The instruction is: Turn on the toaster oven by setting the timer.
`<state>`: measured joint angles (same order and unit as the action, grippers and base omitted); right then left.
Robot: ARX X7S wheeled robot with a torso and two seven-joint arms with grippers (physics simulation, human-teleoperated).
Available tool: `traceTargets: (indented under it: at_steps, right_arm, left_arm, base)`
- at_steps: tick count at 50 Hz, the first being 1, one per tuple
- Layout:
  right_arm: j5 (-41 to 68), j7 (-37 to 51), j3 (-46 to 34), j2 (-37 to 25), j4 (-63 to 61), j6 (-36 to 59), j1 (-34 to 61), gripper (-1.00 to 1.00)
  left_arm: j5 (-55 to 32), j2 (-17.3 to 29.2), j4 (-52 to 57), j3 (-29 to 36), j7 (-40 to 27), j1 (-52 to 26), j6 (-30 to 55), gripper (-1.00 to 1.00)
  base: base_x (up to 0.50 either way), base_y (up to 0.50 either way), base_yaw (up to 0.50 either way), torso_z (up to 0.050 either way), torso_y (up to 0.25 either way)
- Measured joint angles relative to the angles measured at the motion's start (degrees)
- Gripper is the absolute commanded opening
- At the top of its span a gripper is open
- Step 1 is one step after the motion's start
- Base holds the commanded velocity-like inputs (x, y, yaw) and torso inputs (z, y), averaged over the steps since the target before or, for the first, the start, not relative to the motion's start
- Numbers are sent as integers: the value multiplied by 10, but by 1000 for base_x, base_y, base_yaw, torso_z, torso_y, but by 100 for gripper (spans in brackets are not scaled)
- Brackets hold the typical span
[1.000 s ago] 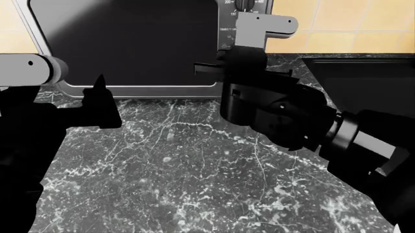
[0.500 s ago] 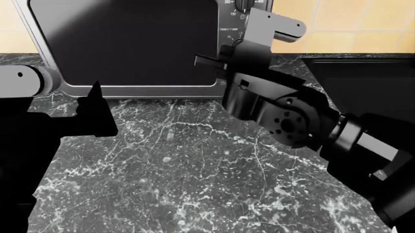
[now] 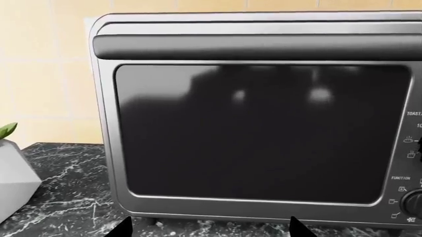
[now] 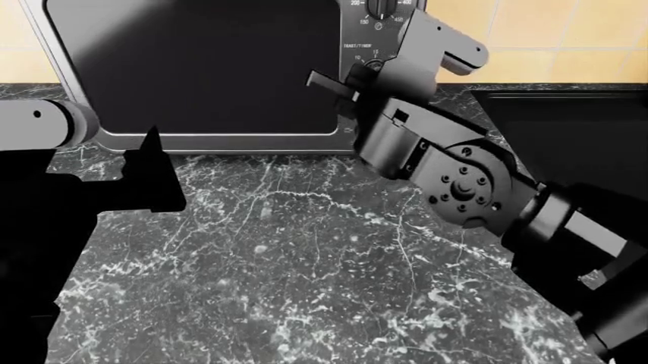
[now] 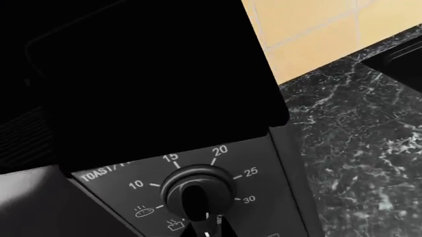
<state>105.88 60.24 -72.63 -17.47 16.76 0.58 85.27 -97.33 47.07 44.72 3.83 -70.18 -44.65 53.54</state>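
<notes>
Right gripper (image 4: 357,76) sitting right at timer knob (image 5: 196,190) on toaster oven (image 3: 264,123); grip state unclear; left gripper (image 3: 207,228) hanging open, farther off.

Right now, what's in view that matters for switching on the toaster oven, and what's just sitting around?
For the job:
toaster oven
timer knob
right gripper

Just lying about:
white planter
left gripper
</notes>
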Motion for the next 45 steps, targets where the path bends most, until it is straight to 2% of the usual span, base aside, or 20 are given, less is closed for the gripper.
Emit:
traceTargets:
  at_steps: [45]
  right_arm:
    - [99, -40, 82, -8, 6, -21, -24, -100]
  left_arm:
    - [2, 7, 3, 4, 2, 6, -11, 100]
  base:
    - [14, 3, 8, 0, 0]
